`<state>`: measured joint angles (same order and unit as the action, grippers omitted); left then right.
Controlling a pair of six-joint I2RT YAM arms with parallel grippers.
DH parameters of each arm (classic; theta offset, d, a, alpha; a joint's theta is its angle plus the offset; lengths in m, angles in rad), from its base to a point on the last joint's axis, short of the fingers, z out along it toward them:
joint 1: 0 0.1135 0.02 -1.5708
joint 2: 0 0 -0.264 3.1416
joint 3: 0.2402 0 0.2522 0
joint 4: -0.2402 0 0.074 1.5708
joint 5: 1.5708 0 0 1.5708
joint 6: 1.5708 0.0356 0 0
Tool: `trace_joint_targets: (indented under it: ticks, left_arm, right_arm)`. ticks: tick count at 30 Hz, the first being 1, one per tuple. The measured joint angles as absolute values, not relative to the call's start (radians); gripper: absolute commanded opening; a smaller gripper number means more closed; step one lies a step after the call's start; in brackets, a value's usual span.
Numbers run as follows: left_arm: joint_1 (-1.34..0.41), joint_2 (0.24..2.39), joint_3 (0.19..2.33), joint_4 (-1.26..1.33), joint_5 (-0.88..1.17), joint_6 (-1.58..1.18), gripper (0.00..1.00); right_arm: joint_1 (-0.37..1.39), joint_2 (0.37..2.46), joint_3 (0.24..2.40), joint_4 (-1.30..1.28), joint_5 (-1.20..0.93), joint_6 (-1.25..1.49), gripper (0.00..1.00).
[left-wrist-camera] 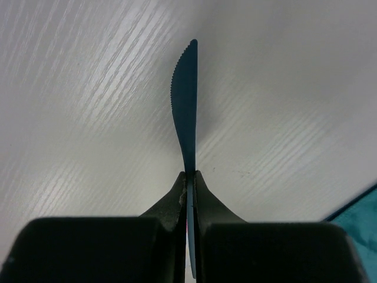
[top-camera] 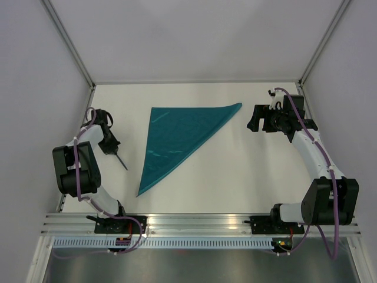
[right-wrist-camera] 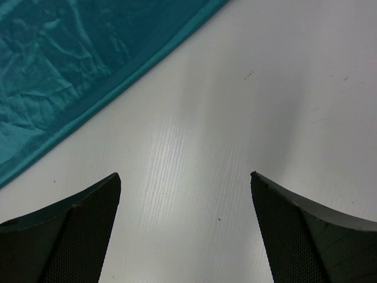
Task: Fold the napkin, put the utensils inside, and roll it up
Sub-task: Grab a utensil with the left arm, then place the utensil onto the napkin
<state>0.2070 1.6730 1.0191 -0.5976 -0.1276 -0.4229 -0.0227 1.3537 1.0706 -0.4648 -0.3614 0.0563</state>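
Note:
The teal napkin [top-camera: 177,141] lies folded into a triangle mid-table; one corner of it shows at the edge of the left wrist view [left-wrist-camera: 359,212] and its hem runs across the right wrist view [right-wrist-camera: 70,71]. My left gripper [top-camera: 112,147] sits left of the napkin, shut on the handle of a dark blue serrated knife [left-wrist-camera: 185,106], whose blade sticks out past the fingertips [top-camera: 122,162] over the table. My right gripper [top-camera: 254,121] hovers just right of the napkin's far corner, open with nothing between its fingers [right-wrist-camera: 70,230]. I see no other utensils.
White walls and a metal frame [top-camera: 70,44] enclose the white table [top-camera: 235,177]. The aluminium rail [top-camera: 194,224] with both arm bases runs along the near edge.

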Motion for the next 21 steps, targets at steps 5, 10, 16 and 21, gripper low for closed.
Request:
trace_joint_targets:
  ticks: [5, 10, 16, 21]
  left_arm:
    - [0.206, 1.668, 1.099, -0.596, -0.055, -0.35, 0.02]
    - [0.156, 1.646, 1.197, -0.594, 0.034, -0.217, 0.02]
    - [-0.071, 1.646, 1.308, -0.593, 0.104, -0.073, 0.02]
    - [-0.288, 1.738, 1.439, -0.612, 0.156, 0.025, 0.02]
  right_arm:
    - [-0.023, 1.356, 1.071, -0.465, -0.362, 0.056, 0.95]
    - [-0.023, 1.357, 1.071, -0.465, -0.362, 0.056, 0.95]
    - [-0.023, 1.361, 1.071, -0.465, -0.362, 0.056, 0.96]
    - [-0.023, 1.37, 1.071, -0.465, -0.361, 0.056, 0.95]
